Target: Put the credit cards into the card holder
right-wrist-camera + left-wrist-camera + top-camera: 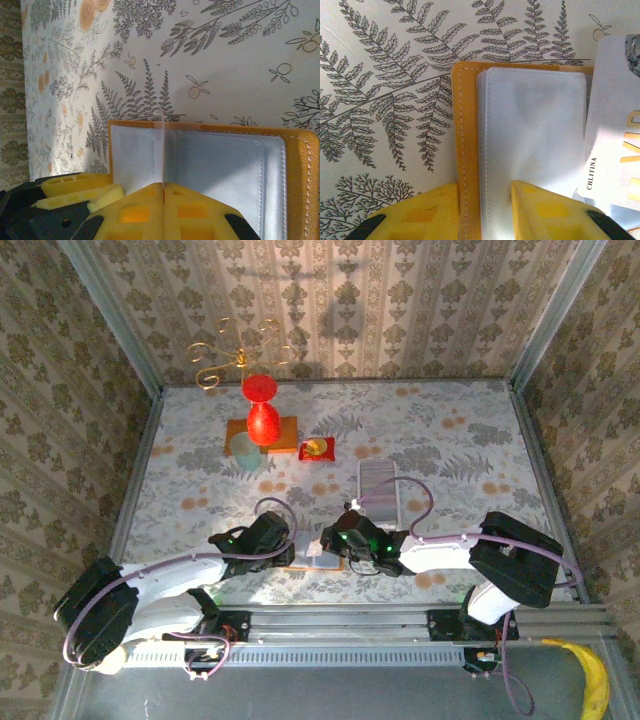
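Observation:
The orange card holder [322, 567] lies open on the table between both arms, with its clear sleeves [535, 140] facing up. My left gripper [485, 185] stands over the holder's stitched left edge [467, 150]. One finger is at the outer border and the other rests on the sleeves, with a gap between them. My right gripper [164, 185] is shut on a white credit card [612, 145] with gold lettering. The card stands edge-on [164, 150] above the holder's fold [225, 165]. A grey ribbed tray lies flat farther back.
At the back left a red vase [262, 410] stands on an orange mat beside a teal plate [244, 450]. A small red tray [318, 448] and a gold wire ornament [235, 352] are also there. Patterned walls enclose the table. A banana [592, 680] lies off the near right corner.

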You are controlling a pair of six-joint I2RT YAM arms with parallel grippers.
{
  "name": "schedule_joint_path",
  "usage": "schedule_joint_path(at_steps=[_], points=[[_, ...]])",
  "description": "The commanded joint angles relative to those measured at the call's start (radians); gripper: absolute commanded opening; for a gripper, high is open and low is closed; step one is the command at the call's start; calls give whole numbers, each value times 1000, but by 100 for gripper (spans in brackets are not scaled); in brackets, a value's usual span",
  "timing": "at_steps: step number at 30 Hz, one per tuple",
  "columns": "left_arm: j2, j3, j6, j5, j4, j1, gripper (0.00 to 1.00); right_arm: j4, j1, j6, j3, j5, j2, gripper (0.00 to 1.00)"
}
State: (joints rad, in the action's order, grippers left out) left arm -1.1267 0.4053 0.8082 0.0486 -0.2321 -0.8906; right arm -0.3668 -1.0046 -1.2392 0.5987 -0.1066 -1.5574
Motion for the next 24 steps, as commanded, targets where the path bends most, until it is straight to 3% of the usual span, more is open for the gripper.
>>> schedule_joint_path(at_steps=[1, 9, 24], points=[[-16, -29, 13, -6, -38, -10, 31, -45, -8, -24, -14, -47, -10, 0], [-18, -29, 14, -7, -36, -13, 31, -105, -8, -49, -29, -30, -31, 0], [-18, -33, 17, -4, -31, -13, 30, -44, -27, -64, -43, 13, -11, 0]])
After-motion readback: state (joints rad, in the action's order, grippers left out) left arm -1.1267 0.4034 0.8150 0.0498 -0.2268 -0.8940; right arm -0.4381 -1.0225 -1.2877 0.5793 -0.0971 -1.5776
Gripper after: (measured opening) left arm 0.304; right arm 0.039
